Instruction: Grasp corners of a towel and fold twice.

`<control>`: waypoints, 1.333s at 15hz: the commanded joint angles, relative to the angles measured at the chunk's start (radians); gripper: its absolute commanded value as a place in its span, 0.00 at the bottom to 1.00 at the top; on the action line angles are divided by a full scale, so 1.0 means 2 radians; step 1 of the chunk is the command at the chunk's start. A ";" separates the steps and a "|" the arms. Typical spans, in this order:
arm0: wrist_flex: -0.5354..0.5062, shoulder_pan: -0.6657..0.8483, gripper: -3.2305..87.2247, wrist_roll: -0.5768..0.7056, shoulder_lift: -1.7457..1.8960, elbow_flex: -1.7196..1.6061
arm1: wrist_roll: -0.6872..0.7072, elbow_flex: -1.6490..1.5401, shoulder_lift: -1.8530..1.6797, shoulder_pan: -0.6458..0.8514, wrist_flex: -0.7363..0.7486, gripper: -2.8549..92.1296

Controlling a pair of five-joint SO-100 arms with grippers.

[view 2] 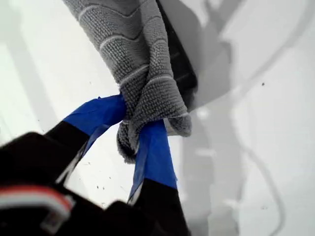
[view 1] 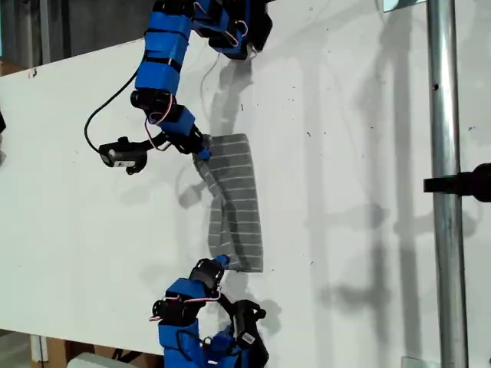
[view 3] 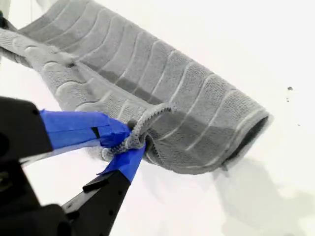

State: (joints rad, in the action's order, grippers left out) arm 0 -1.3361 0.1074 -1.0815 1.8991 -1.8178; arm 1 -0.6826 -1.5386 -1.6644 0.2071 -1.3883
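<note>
The grey towel (view 1: 238, 199) with thin white stripes lies folded into a long narrow strip on the white table (view 1: 360, 230). Its edge toward the exterior view's left is lifted and twisted mid-length. My first gripper (view 1: 221, 263), at the exterior view's bottom, is shut on a bunched corner of the towel (view 2: 128, 44), and its blue fingers (view 2: 152, 152) pinch the cloth. My second gripper (view 1: 202, 154), reaching in from the exterior view's top, is shut on the corner at the strip's other end (view 3: 129, 142). The rest of the towel (view 3: 162, 83) stretches away from it.
A vertical metal pole (view 1: 443, 184) with a black clamp (view 1: 469, 182) stands at the exterior view's right. A black camera (view 1: 123, 156) with a looping cable hangs beside the second arm. The table's edge (view 1: 84, 341) runs along the exterior view's bottom left.
</note>
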 commanded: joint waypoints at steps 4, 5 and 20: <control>0.179 -0.071 0.00 -0.094 -0.003 -0.149 | -0.059 -0.120 0.031 -0.038 0.107 0.07; 0.187 -0.075 0.00 -0.099 -0.004 -0.155 | -0.062 -0.119 0.056 -0.040 0.122 0.07; 0.006 -0.155 0.29 -0.170 0.388 -0.243 | -0.239 -0.384 -0.130 0.039 0.157 0.50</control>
State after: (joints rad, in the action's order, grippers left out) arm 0 -1.3300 -0.1841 -1.4097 2.6569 -2.3102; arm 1 -1.1321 -2.2918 -1.9957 0.2623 -1.1996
